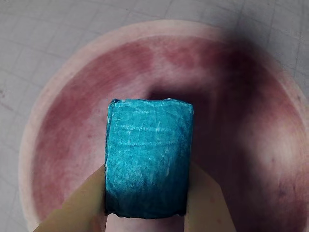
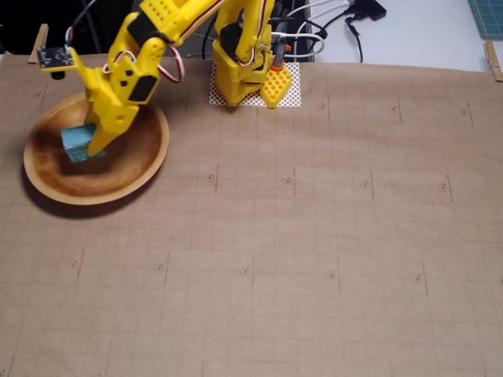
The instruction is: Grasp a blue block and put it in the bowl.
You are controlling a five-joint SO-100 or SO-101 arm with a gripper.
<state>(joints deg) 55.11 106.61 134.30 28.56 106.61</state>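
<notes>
The blue block (image 1: 148,157) fills the middle of the wrist view, clamped between my two tan fingers (image 1: 77,208). Behind it lies the inside of the bowl (image 1: 63,121), so the block hangs above the bowl. In the fixed view the yellow arm reaches to the far left, and my gripper (image 2: 85,146) is shut on the blue block (image 2: 76,142) over the left half of the wooden bowl (image 2: 141,169). Whether the block touches the bowl's floor cannot be told.
The arm's yellow base (image 2: 244,75) stands on a white mat at the back of the brown gridded table cover (image 2: 314,236). Cables (image 2: 330,23) run behind the base. A small camera board (image 2: 53,56) sticks out beside the bowl's far rim.
</notes>
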